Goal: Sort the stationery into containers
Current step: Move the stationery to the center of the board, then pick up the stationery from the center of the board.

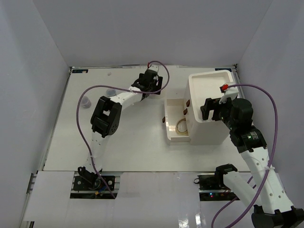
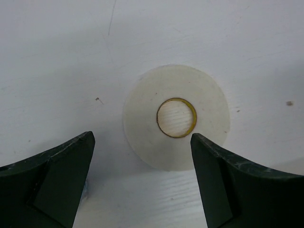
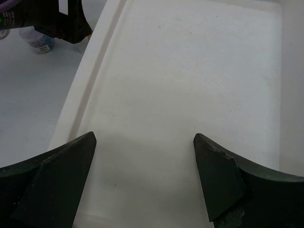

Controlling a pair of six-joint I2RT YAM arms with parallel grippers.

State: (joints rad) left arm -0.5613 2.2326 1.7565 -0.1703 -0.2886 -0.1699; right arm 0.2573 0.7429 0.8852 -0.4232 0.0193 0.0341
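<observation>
The flat cream tape ring point(image 2: 176, 117) lies on the white table. My left gripper point(image 2: 142, 137) is open, low over the table at the far back point(image 1: 148, 84), with its fingers either side of the ring's near edge. My right gripper point(image 3: 145, 137) is open and empty above the shallow tray top point(image 3: 190, 71) of the white organiser point(image 1: 209, 128). One drawer point(image 1: 172, 134) is pulled out to the left and holds a thin loop band point(image 1: 182, 126). Two small clear jars point(image 1: 85, 102) point(image 1: 111, 91) stand at the far left. No pens are in view.
Small brown handles point(image 1: 186, 103) show on the organiser's left face. White walls close in the table at the back and sides. In the right wrist view a jar point(image 3: 39, 40) stands on the table left of the organiser, behind a black part of the left arm point(image 3: 47, 19).
</observation>
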